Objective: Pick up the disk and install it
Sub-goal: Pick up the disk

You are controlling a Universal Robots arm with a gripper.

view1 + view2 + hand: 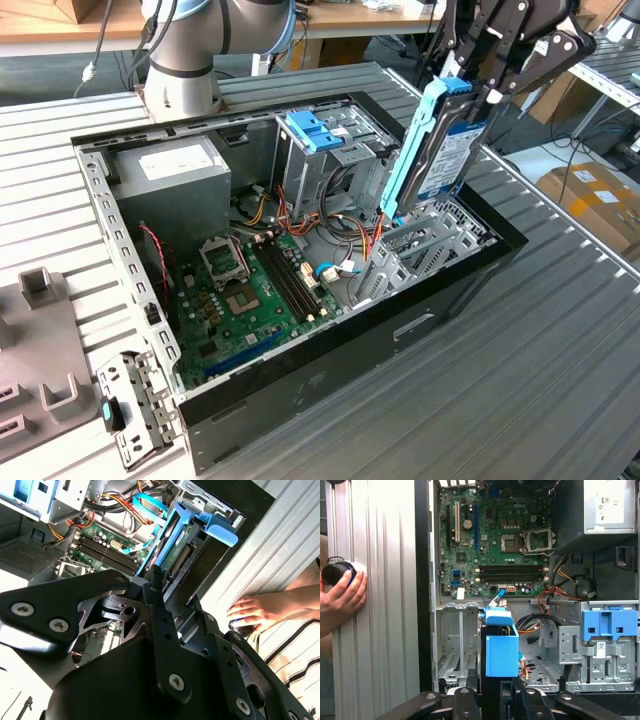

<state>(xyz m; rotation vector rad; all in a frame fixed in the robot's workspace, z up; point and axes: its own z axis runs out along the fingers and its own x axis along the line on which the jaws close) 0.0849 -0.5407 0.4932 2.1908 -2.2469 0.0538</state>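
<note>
The disk (445, 150) is a silver-grey drive with a bright blue frame along its edge. It stands on edge, tilted, above the right end of the open computer case (300, 385). My gripper (487, 92) is shut on its upper part, coming in from the exterior view's upper right. The disk's lower end hangs just over the empty metal drive bay (425, 245). In the first wrist view the blue disk (500, 650) sits right beside that bay (456, 645), with my gripper (492, 696) behind it. In the second wrist view the disk (182, 540) points down into the case from my gripper (156, 582).
A tall metal drive cage with a blue bracket (318, 128) stands beside the bay, with cables (345, 225) between them. The motherboard (250, 295) and power supply (170, 165) fill the rest of the case. A person's hand (342, 592) rests on the ribbed table (380, 605) outside the case.
</note>
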